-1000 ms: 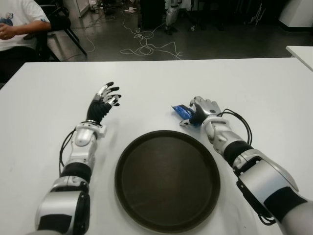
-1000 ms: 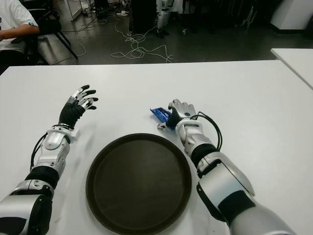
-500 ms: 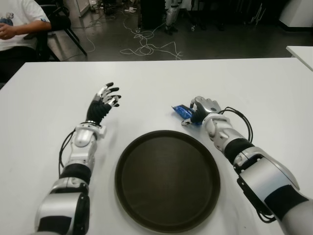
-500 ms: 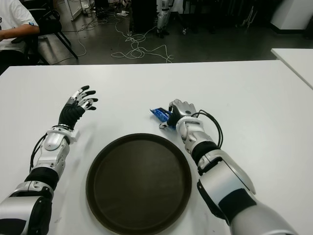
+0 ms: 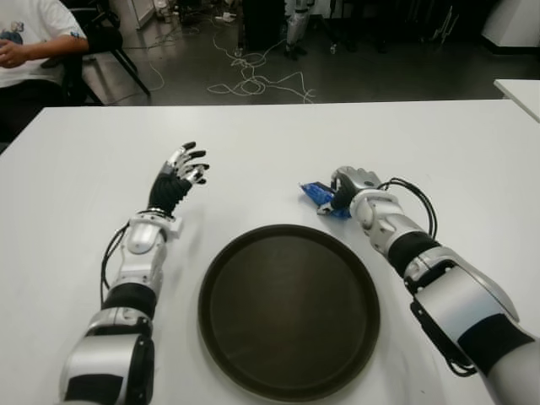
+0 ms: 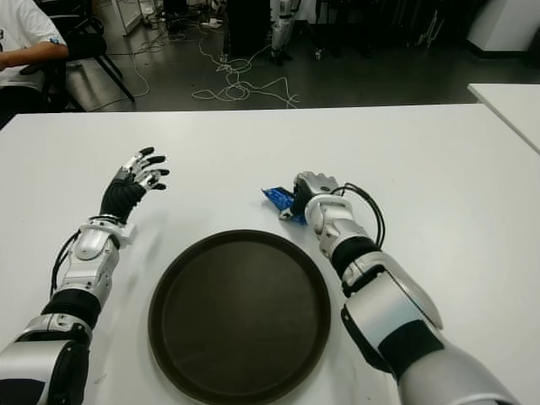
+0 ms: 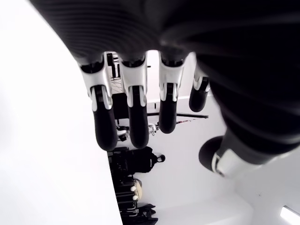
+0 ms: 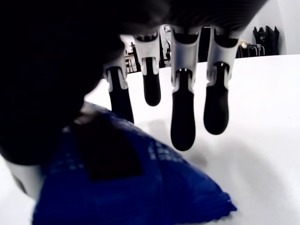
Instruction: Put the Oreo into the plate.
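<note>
My right hand (image 5: 353, 187) curls over the blue Oreo (image 5: 321, 196) pack, apparently pinching it, on the counter (image 5: 439, 160) just beyond the bare plate (image 5: 288, 309). My left hand (image 5: 180, 175) hovers spread.

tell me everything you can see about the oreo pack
The oreo pack is a small blue wrapper, apparently crinkly plastic with a crimped edge, seemingly unopened. It lies on the white table just beyond the dark round plate, outside it. The right robot hand is on it, thumb against the wrapper, fingers extended past it.
</note>
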### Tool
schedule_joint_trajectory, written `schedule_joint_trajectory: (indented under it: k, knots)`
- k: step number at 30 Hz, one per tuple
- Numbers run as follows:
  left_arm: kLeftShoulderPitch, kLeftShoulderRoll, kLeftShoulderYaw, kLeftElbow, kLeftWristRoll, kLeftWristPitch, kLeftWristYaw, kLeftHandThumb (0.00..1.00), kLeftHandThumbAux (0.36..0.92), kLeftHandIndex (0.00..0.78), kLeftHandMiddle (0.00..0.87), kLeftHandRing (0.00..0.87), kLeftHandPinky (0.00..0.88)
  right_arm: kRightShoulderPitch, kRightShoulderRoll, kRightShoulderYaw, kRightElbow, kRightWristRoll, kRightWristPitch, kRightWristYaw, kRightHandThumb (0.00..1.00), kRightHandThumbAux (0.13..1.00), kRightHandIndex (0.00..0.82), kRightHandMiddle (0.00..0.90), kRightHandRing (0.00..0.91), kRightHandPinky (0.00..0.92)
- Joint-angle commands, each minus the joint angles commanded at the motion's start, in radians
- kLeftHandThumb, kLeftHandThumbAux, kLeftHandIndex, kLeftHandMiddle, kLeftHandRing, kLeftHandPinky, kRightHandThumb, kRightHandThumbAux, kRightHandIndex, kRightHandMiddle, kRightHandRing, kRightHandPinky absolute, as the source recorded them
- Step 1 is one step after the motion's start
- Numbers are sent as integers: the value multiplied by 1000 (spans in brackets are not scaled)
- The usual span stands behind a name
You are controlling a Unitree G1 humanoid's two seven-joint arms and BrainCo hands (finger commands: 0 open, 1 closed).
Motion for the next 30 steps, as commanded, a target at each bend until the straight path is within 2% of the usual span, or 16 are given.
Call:
schedule_joint_trajectory:
  k: [4,5,7,10,15,30]
  knots:
    - [0,0,-2,0,3,-1,3,183,623,118,199,247,349,1,-7,-2,-10,4,-11,-8,278,798,541,610,627,670]
    - [-1,-1,-2,1,4,-1,6,184,622,118,200,248,349,2,-11,-6,-15,8,-20,-16,426,772,502,624,638,669]
    - [-1,-1,-3,2,6,-1,8,185,620,118,202,250,351,3,-15,-11,-21,12,-31,-25,556,749,468,642,651,665]
    - [-1,-2,-2,3,4,-3,7,186,619,118,204,253,357,7,-22,-22,-27,22,-50,-41,648,733,444,657,661,660]
    - [1,-3,1,1,-2,-7,2,190,621,118,207,255,357,14,-29,-39,-31,33,-78,-76,685,726,434,680,673,653]
    - [-4,-4,0,9,1,-7,10,184,637,120,206,254,355,15,-35,-65,-26,52,-113,-106,692,725,432,702,705,693]
